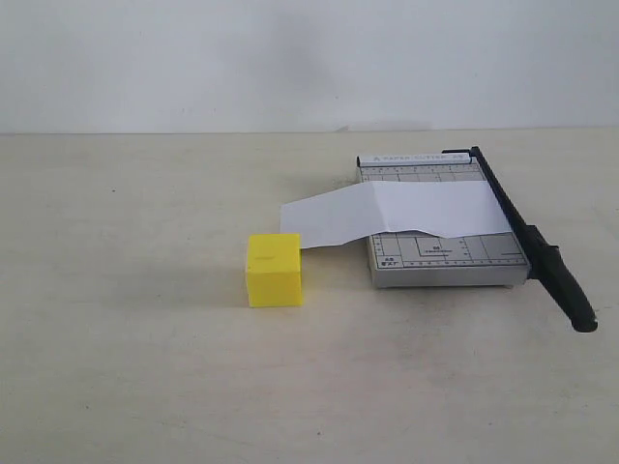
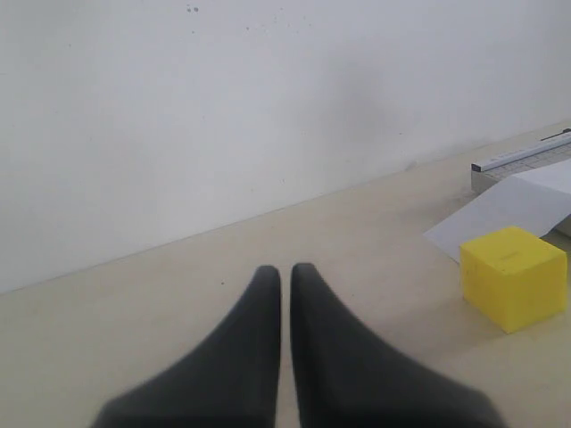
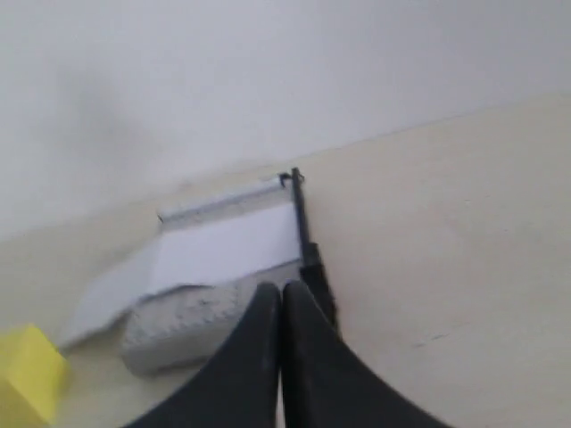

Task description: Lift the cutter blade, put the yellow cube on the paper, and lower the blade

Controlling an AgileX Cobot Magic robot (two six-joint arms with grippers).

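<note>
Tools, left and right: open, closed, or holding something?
Left tool: closed, holding nothing.
Right tool: closed, holding nothing.

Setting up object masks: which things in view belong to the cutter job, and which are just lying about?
Job: cutter blade, down along the grey cutter board; paper across that board; yellow cube on the table by the paper's end.
Not the job: only table and wall.
</note>
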